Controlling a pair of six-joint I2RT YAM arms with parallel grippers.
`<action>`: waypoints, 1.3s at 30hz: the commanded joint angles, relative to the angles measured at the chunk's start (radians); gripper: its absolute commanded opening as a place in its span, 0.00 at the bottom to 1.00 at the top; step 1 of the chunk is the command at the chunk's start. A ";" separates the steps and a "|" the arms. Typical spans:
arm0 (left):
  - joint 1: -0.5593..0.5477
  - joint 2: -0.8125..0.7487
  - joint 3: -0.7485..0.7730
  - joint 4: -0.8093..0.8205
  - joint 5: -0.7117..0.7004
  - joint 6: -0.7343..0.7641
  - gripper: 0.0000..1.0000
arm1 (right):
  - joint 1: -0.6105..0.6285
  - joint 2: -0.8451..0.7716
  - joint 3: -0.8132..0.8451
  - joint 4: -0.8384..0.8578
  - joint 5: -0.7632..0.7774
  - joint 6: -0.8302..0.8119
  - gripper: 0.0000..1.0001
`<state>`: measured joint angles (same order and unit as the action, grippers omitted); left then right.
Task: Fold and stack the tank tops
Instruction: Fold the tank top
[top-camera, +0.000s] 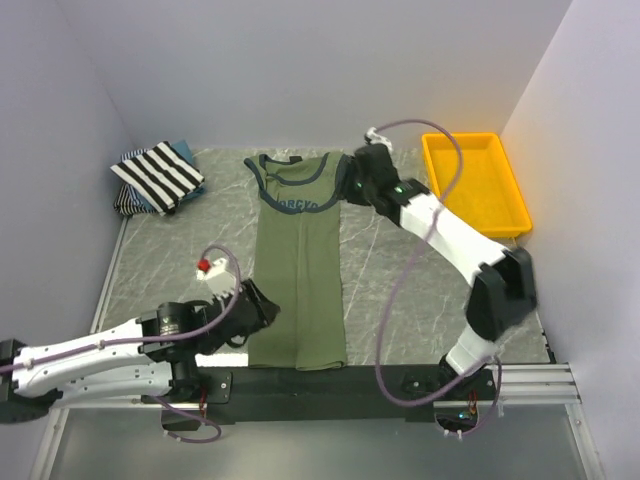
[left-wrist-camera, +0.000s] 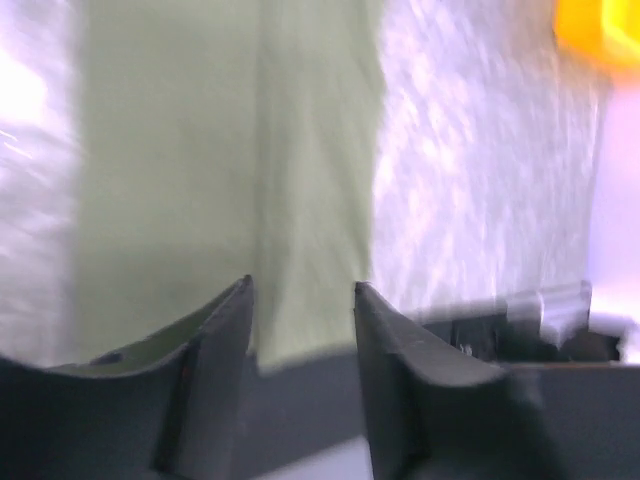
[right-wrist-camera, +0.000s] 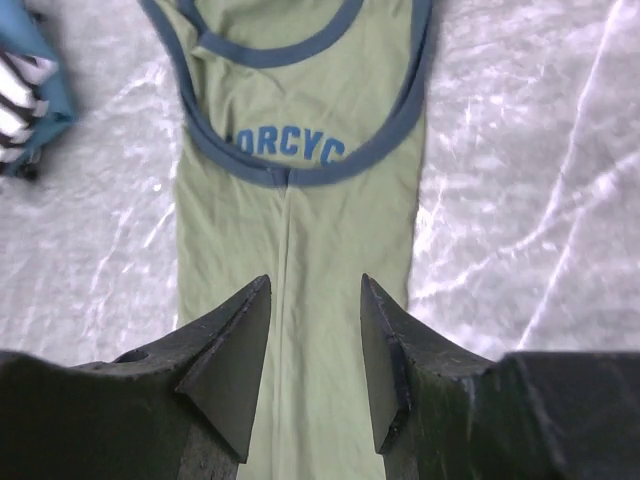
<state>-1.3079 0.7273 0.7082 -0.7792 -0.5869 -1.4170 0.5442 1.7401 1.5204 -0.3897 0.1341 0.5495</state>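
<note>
The olive-green tank top (top-camera: 298, 270) lies flat on the table, folded into a narrow lengthwise strip, navy-trimmed neck and chest print at the far end. My left gripper (top-camera: 266, 306) is open and empty at its near left hem; the left wrist view shows the hem corner (left-wrist-camera: 300, 200) between the spread fingers (left-wrist-camera: 225, 330). My right gripper (top-camera: 352, 186) is open and empty above the shirt's far right side; in the right wrist view it (right-wrist-camera: 315, 290) hovers over the olive-green top (right-wrist-camera: 300, 220) below the print. The striped top (top-camera: 158, 175) and the bluish one (top-camera: 184, 151) lie piled at the far left.
The yellow plastic tray (top-camera: 470, 190) stands at the far right by the wall. Walls close in the left, back and right sides. The dark table edge rail (top-camera: 330, 380) runs just beyond the shirt's hem. The pile shows at the left edge of the right wrist view (right-wrist-camera: 40, 80).
</note>
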 joint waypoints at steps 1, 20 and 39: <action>0.153 -0.029 0.036 -0.079 -0.081 0.057 0.52 | 0.005 -0.157 -0.237 0.080 -0.005 0.049 0.48; 0.756 0.037 -0.294 0.180 0.708 0.268 0.56 | 0.420 -0.712 -1.026 0.155 -0.099 0.426 0.50; 0.733 -0.120 -0.352 -0.143 0.777 0.201 0.72 | 0.510 -0.712 -1.247 0.321 -0.300 0.561 0.59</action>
<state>-0.5632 0.6201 0.3485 -0.8864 0.1593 -1.2041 1.0451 1.0096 0.3004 -0.1280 -0.1257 1.0866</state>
